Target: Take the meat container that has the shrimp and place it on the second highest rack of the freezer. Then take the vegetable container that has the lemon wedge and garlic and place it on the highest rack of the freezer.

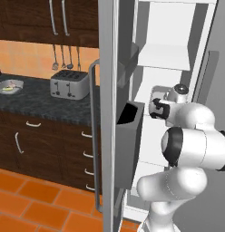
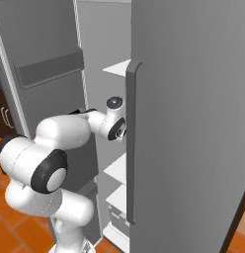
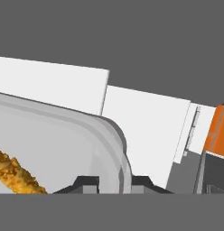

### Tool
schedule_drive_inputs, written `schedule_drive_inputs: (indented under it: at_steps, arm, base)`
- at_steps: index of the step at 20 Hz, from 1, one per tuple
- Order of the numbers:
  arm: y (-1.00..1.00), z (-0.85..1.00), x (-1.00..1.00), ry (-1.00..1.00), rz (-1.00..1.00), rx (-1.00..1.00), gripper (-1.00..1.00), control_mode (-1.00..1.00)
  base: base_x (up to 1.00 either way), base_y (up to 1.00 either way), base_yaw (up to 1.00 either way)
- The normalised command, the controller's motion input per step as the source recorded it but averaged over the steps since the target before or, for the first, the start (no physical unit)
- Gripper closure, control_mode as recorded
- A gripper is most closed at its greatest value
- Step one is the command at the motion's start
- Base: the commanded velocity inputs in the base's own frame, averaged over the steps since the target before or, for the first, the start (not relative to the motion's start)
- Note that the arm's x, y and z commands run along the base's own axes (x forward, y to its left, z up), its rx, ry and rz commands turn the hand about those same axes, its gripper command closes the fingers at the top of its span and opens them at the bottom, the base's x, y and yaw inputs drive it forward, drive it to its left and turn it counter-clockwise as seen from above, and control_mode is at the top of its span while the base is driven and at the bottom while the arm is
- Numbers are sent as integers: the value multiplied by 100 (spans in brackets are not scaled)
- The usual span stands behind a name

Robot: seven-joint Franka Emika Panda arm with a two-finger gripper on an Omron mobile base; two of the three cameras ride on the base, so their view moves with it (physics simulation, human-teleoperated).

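The hand [image 3: 114,182] gripped the rim of the grey meat container [image 3: 64,144], 1 finger either side; shrimp [image 3: 16,173] inside. Container apparently within the open freezer [image 1: 164,54], rack indeterminate.

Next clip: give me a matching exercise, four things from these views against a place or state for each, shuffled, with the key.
Things:
1. gripper
2. shrimp
3. toaster
4. freezer door

Places or states:
A. on the dark counter, beside the freezer
B. swung open, grey bins on its inner side
C. lying inside the grey container
D. closed on the container's rim, a fingertip on each side

Pairs: 1-D, 2-C, 3-A, 4-B
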Motion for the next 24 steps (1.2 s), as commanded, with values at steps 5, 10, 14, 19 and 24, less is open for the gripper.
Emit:
schedule_drive_inputs:
  at_steps: [5,10,14,19,24]
  arm:
    - [-3,-1,61,-7,0,0,100,-100]
    - [-21,-19,62,0,0,0,100,-100]
    - [-31,-35,46,0,0,0,100,-100]
    - [-25,-41,40,0,0,0,100,-100]
    - [-13,-25,8,-1,0,0,100,-100]
  base:
    - [0,0,0]
    - [0,0,0]
    - [0,0,0]
    - [0,0,0]
    - [0,0,0]
